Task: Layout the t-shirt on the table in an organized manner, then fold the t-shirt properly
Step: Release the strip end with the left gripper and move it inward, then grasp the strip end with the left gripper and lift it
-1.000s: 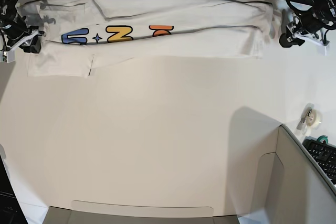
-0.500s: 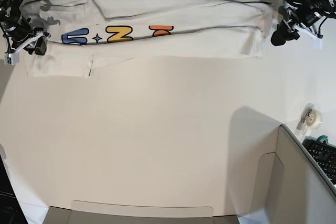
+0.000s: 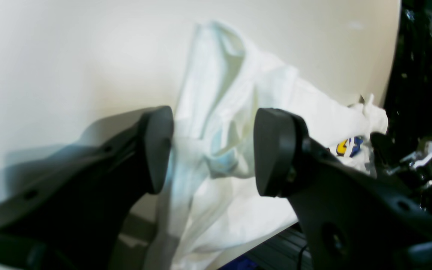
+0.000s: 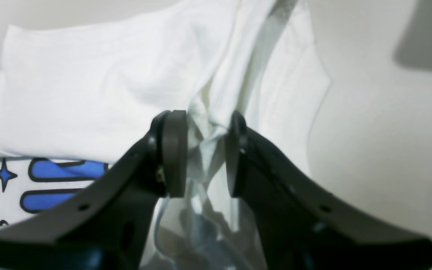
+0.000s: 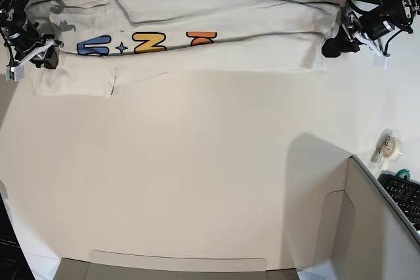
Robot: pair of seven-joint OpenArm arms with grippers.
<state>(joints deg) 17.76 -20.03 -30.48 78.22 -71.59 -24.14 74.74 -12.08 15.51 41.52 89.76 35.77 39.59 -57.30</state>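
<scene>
The white t-shirt (image 5: 216,37) lies in a long folded band along the far edge of the table (image 5: 197,175), with blue, yellow and orange letters showing. My right gripper (image 5: 46,57) is at the band's left end. In the right wrist view it (image 4: 204,153) is part open over a bunched fold of the t-shirt (image 4: 107,86), beside the blue letter. My left gripper (image 5: 328,48) is at the band's right end. There it (image 3: 212,150) stands open, and the t-shirt's (image 3: 231,93) crumpled edge lies between and below the fingers (image 3: 158,150), ungripped.
A roll of tape (image 5: 392,146) sits near the table's right edge. A grey box-like panel (image 5: 367,227) and a keyboard (image 5: 403,195) fill the near right corner. Dark cables and arm bases run behind the far edge.
My left gripper moved in from the right to the shirt's end and its jaws widened. My right gripper shifted slightly at first, still part open over the cloth.
</scene>
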